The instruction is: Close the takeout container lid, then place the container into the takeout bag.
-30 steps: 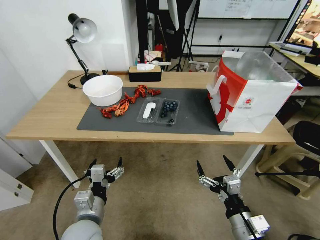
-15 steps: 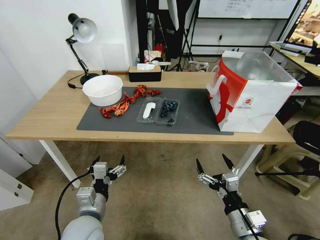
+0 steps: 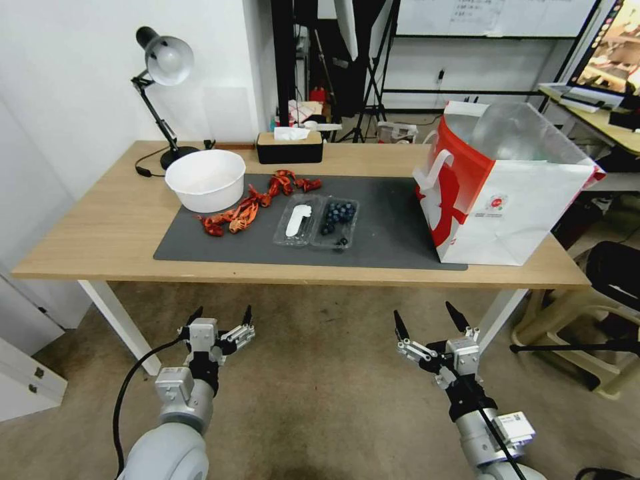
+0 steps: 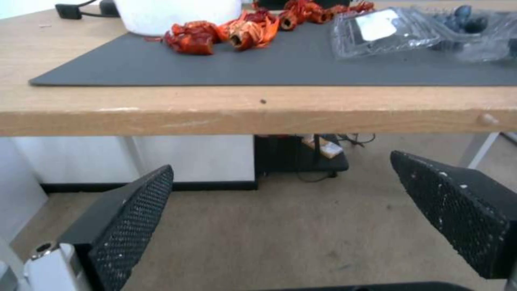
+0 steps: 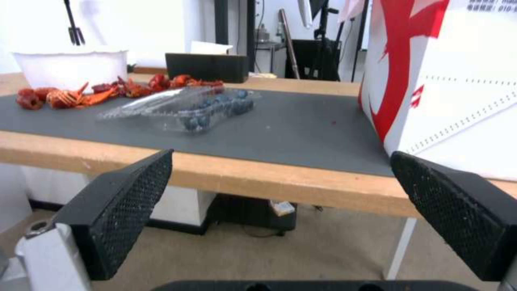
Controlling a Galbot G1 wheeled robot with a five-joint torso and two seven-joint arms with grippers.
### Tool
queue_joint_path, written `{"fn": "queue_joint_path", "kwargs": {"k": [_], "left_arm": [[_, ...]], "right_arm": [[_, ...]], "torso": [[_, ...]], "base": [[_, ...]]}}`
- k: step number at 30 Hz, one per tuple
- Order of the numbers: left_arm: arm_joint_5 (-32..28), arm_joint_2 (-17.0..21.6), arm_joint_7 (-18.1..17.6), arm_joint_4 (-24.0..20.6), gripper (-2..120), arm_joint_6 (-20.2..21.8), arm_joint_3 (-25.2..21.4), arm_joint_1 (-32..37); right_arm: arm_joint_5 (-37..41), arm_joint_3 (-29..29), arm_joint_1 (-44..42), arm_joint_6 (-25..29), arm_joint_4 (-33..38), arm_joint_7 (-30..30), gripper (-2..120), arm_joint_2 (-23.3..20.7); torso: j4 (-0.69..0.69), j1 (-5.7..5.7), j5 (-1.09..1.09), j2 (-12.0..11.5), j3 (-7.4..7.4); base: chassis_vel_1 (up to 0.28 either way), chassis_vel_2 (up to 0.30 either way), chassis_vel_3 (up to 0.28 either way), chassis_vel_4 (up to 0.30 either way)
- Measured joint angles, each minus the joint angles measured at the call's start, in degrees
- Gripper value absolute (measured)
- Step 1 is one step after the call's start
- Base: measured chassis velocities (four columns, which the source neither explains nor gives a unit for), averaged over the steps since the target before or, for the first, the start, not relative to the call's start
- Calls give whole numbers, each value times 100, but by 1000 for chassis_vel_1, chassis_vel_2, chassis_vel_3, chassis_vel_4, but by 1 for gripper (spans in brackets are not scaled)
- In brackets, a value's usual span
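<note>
head view shows the takeout container (image 3: pixel 317 223) lying fully open on the dark mat (image 3: pixel 393 227), near the mat's front edge and about midway along the table (image 3: pixel 87 233), with the lid (image 3: pixel 297 221) flat on the side toward the white bowl (image 3: pixel 206 180) and the berry half on the side toward the takeout bag (image 3: pixel 507 193), which stands upright and open-mouthed at the table's right end. each half runs lengthwise from the front edge toward the back; the hinge lies between them along that same line, so the spread pair is wider than deep. the left gripper (image 3: pixel 221 319) and right gripper (image 3: pixel 430 320) both hang below the table's front edge, well apart from the container, fingers spread wide and grasping nothing. the step in hand looks like the first reach toward the lid. to do it well, i judge the left gripper should come up over the front edge, catch the lid's outer long edge, and swing it about the hinge toward the bag side, while the berry half is kept from sliding on the mat; the thin clear plastic will likely flex, so press along the rim, not the centre. red crayfish (image 3: pixel 247 208) lie just beside the lid's bowl-side edge.
</note>
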Motion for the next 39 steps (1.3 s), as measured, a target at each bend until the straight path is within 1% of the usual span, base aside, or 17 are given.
{"fn": "queue_joint_path", "kwargs": {"k": [4,6,8,9,11,12,13,15,16,17,20,25,27,35,36,39], "left_arm": [[-126,-13,34,-1,100,40,61,-191],[-354,-13,60,-34,100,107,96,-308],[-769,-1,67,-135,100,258,124,-414],[-769,-1,67,-135,100,258,124,-414],[-1213,15,57,-216,100,406,137,-556],[-1535,24,40,-266,100,501,140,-645],[-1535,24,40,-266,100,501,140,-645],[-2286,42,-14,-364,100,709,159,-878],[-2471,44,-26,-379,100,757,176,-965],[-2471,44,-26,-379,100,757,176,-965],[-3141,38,-174,-442,100,1034,217,-1309],[-3444,40,-261,-506,100,1212,230,-1518],[-3700,98,-356,-594,100,1336,232,-1560],[-3766,187,-334,-650,100,1355,228,-1519],[-3689,188,-336,-676,100,1368,226,-1493],[-3579,192,-308,-669,100,1362,227,-1495]], "right_arm": [[42,-2,-2,-64,111,38,100,0],[68,-2,2,-114,190,69,100,0],[98,-5,28,-178,258,79,100,0],[98,-5,28,-178,258,79,100,0],[102,-8,52,-225,301,79,100,0],[102,-15,59,-237,320,79,100,0],[102,-15,59,-237,320,79,100,0],[98,-35,63,-251,340,79,100,0],[95,-49,63,-260,345,79,100,0],[95,-49,63,-260,345,79,100,0],[78,-91,89,-320,373,81,100,0],[147,-138,183,-463,384,144,100,0],[332,-188,342,-632,379,233,100,-23],[655,-276,651,-874,247,379,100,-314],[705,-316,772,-900,136,425,100,-487],[712,-370,869,-912,44,446,100,-588]], "torso": [[0,0,0,0,0],[-1,0,0,0,0],[0,0,0,0,0],[0,0,0,0,0],[0,0,0,0,0],[0,0,0,0,0],[0,0,0,0,0],[-1,0,0,0,-1],[-1,0,0,0,-1],[-1,0,0,0,-1],[-1,0,0,0,0],[-1,-1,0,0,-1],[-1,-1,0,0,0],[0,-1,0,0,0],[0,-1,1,0,0],[0,-1,1,0,0]], "base": [[0,0,0,0],[0,0,0,0],[0,0,0,0],[0,0,0,0],[0,0,0,0],[0,0,0,0],[0,0,0,0],[0,0,0,0],[0,0,0,0],[0,0,0,0],[0,0,0,0],[0,0,0,0],[0,0,0,0],[0,0,0,0],[0,0,0,0],[0,0,0,0]]}}
